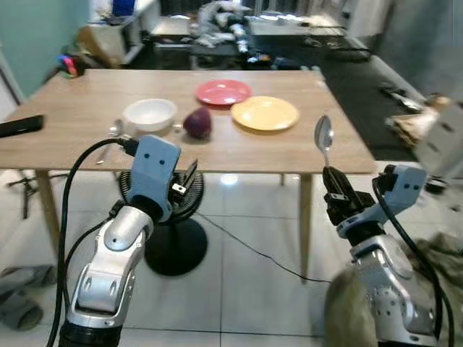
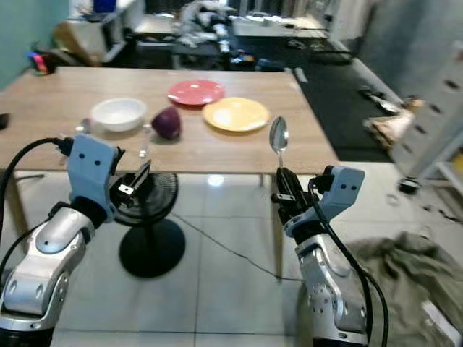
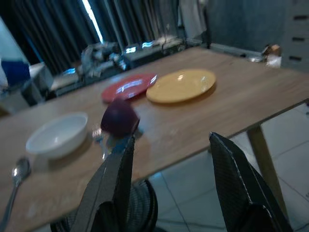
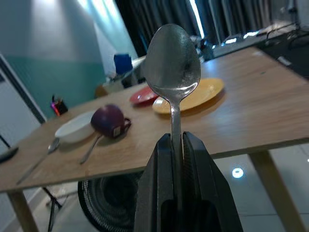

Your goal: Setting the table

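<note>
My right gripper (image 4: 176,145) is clenched on a metal spoon (image 4: 173,72), held upright just short of the wooden table (image 1: 289,148); my left gripper (image 3: 169,159) gapes, released, before the table.

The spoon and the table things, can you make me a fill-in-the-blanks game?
1. The right gripper holds a ____ upright.
2. The plate beside the yellow plate is ____.
3. The bowl is coloured ____.
4. The left gripper has its jaws ____.

Missing words: spoon; red; white; open
</note>
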Motion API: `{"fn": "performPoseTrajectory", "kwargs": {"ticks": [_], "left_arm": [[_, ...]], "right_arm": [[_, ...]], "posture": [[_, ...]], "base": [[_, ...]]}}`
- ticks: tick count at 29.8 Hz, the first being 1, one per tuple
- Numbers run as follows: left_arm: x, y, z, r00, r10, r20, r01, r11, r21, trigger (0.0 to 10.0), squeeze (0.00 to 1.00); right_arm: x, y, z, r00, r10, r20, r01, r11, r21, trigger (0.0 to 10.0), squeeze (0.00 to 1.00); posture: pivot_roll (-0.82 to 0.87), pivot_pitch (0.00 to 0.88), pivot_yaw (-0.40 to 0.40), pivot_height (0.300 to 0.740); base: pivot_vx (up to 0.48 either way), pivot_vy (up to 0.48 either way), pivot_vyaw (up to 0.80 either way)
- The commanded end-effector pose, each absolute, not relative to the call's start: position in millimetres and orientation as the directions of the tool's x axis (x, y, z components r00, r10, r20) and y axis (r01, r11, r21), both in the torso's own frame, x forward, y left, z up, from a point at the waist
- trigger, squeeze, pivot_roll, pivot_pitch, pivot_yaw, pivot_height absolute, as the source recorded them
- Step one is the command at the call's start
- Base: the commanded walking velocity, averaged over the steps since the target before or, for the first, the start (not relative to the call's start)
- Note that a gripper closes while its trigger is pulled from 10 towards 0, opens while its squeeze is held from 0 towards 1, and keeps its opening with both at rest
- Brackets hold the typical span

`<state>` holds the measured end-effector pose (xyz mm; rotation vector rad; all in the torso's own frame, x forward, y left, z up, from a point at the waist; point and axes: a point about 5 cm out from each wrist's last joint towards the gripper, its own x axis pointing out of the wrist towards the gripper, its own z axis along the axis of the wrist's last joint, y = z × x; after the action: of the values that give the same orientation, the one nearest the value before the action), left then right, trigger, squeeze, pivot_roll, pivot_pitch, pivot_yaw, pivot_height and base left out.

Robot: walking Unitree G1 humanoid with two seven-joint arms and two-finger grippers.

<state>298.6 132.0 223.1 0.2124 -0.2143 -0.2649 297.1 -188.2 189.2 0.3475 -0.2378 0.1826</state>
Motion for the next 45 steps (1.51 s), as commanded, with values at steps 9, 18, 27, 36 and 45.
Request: {"fn": "performPoseTrajectory", "kwargs": {"ticks": [9,18,27,36,45], "left_arm": [[297.8,127.3,216.2,0.939,-0.307,0.155,0.267,0.935,0.233,10.0,0.00],[293.7,131.6,165.0,0.955,-0.297,-0.021,0.295,0.932,0.209,10.0,0.00],[279.1,142.2,98.3,0.928,-0.283,-0.242,0.338,0.913,0.229,10.0,0.00],[252.1,159.8,25.2,0.853,-0.215,-0.476,0.343,0.918,0.201,10.0,0.00],[248.8,165.3,14.1,0.850,-0.205,-0.486,0.328,0.927,0.182,10.0,0.00]], "right_arm": [[295.5,-188.8,184.3,0.960,0.147,0.239,-0.218,0.927,0.305,10.0,0.00],[287.7,-182.1,149.7,0.965,0.240,0.104,-0.258,0.940,0.223,10.0,0.00],[268.0,-186.8,89.4,0.954,0.276,-0.118,-0.263,0.958,0.114,10.0,0.00],[239.1,-195.0,21.2,0.930,0.156,-0.333,-0.088,0.973,0.212,10.0,0.00],[221.7,-172.4,-7.6,0.886,0.198,-0.419,-0.101,0.965,0.243,10.0,0.00]], "posture": [[-0.05,0.000,0.093,0.740],[-0.04,0.000,0.091,0.740],[-0.04,0.000,0.086,0.740],[-0.05,0.000,0.076,0.740],[-0.05,0.000,0.070,0.740]], "base": [[0.000,0.000,-0.79],[0.000,0.000,-0.78],[0.000,0.000,-0.78],[0.000,0.000,-0.78],[0.000,0.000,-0.78]]}}
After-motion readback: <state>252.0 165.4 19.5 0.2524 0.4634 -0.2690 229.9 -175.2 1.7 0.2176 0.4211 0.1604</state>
